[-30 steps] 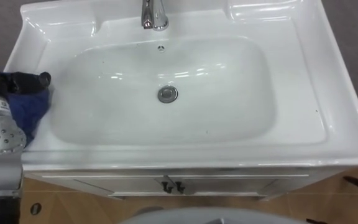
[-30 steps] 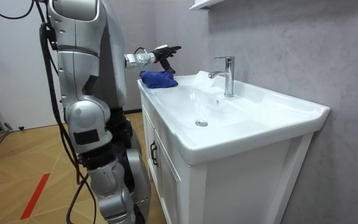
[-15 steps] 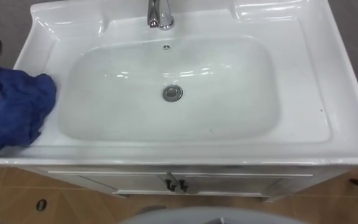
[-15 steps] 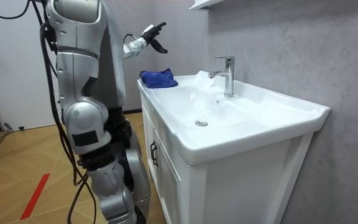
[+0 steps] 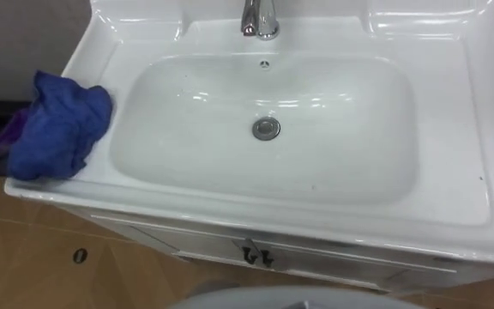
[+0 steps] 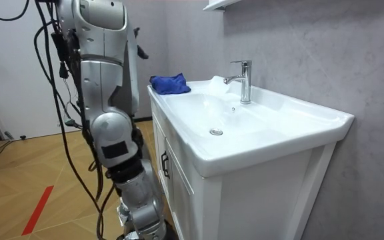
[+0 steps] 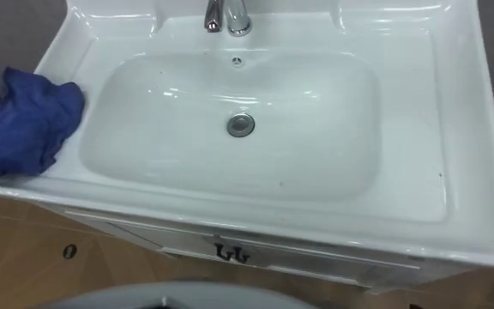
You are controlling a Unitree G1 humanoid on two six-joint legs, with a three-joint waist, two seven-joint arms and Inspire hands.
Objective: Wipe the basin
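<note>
From my station I see the robot standing upright on the wooden floor [image 6: 32, 167], close against the front of the white vanity cabinet [image 6: 245, 200], at the end nearer the room view's left. The basin [image 5: 453, 129] sits on top of that cabinet and spans most of my head cameras' view. Its bowl is a wide, shallow rounded rectangle with a flat rim all round, and I see nothing lying in the bowl.

The blue cloth [image 5: 58, 127] lies bunched on the rim at the robot's left, just outside the bowl. It is well apart from the drain, and its outer folds reach the rim's left edge. No hand is touching it.

In the room view I make out the left hand [image 6: 139, 41] as a thin dark shape raised beside the torso, well above and apart from the cloth. It is open.

The chrome faucet [image 5: 260, 19] stands upright at the middle of the back rim. The round metal drain [image 5: 266, 129] is in the middle of the bowl floor. A small overflow hole [image 5: 264, 63] sits on the back wall between the drain and the faucet. Below the front rim, two dark door handles [image 5: 254, 255] hang side by side.
</note>
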